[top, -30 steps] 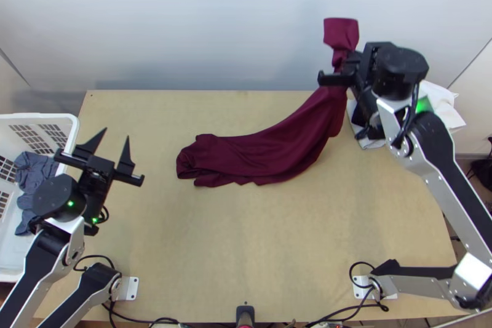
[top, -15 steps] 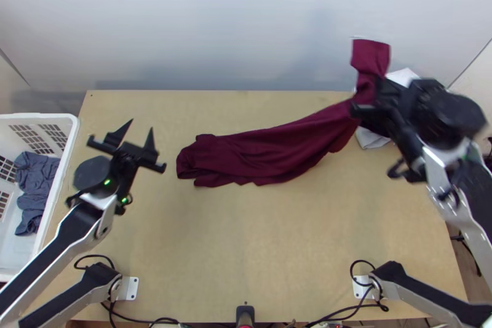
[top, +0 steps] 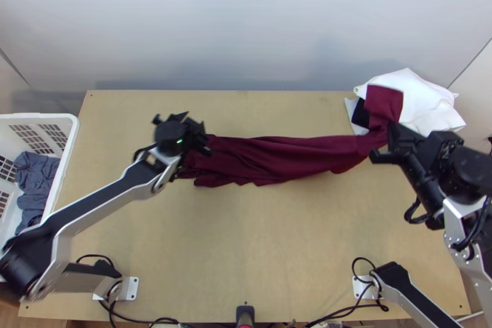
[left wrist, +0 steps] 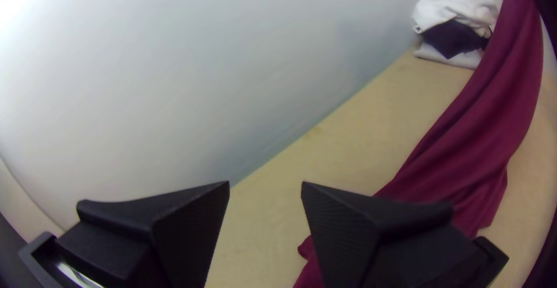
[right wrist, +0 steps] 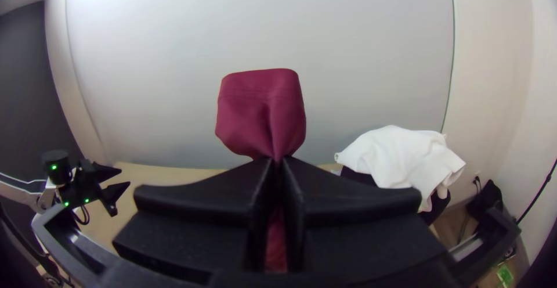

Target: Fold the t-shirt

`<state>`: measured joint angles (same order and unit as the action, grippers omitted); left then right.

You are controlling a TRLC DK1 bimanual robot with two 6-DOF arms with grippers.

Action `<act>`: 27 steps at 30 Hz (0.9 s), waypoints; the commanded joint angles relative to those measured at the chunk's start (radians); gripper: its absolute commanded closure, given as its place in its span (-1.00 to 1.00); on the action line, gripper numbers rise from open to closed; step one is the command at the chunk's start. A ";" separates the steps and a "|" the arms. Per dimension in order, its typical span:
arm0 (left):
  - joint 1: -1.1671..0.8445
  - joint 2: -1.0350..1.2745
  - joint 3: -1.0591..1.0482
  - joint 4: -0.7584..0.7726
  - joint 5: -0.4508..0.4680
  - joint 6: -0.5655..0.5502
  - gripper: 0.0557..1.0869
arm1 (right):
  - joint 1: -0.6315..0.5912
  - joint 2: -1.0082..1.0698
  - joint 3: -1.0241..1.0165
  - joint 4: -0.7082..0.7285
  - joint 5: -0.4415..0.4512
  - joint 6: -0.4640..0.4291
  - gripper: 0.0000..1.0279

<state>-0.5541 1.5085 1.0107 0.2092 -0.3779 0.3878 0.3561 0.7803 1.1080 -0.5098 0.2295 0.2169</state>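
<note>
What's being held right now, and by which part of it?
The maroon t-shirt, gathered and pinched near one end by the right tool; the left tool, open, holds nothing.

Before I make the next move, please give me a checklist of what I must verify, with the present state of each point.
1. Right gripper holds the t-shirt: ok, cloth is pinched between its jaws.
2. Left gripper is ready to grasp: ok, its jaws are open.
3. Left gripper holds cloth too: not ok, nothing is between its jaws.
4. The t-shirt is spread flat: not ok, it runs as a long, bunched strip across the table.
5. The gripped part is the right one, for example a sleeve: cannot tell.
6. The t-shirt does not touch the white cloth: cannot tell.
</note>
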 commanded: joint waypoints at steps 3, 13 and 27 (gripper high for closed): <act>-0.015 0.323 0.321 -0.287 0.060 -0.096 -0.24 | -0.017 -0.096 -0.123 -0.007 -0.029 -0.001 0.94; 0.080 0.562 0.689 -0.728 0.261 -0.116 -0.24 | -0.019 -0.128 -0.142 -0.007 -0.029 -0.042 0.94; 0.164 0.684 0.939 -1.239 0.478 0.272 -0.24 | -0.031 -0.131 -0.157 -0.003 -0.029 -0.050 0.94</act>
<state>-0.4347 2.1090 1.7683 -0.7685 -0.0231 0.5285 0.3321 0.6521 0.9619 -0.5152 0.2008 0.1715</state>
